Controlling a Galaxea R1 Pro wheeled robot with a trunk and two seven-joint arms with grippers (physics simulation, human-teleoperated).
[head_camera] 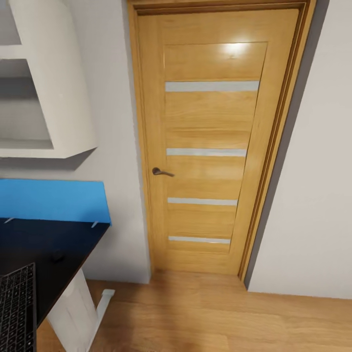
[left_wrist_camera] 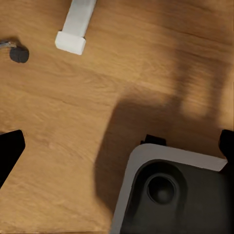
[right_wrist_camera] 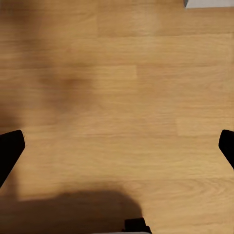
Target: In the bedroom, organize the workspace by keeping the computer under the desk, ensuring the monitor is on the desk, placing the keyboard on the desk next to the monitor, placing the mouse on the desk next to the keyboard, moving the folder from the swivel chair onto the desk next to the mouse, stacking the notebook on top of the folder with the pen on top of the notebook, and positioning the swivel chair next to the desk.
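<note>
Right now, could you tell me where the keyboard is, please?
In the head view, the keyboard lies at the bottom left corner, on the black desk, in front of the blue panel.

The desk (head_camera: 54, 244), matt black on white legs, carries the keyboard (head_camera: 17, 308) at its near edge and a small dark lump (probably the mouse (head_camera: 57, 255)). A blue panel (head_camera: 51, 200) stands along its back edge. Light wood floor (head_camera: 205, 318) lies beneath.
</note>
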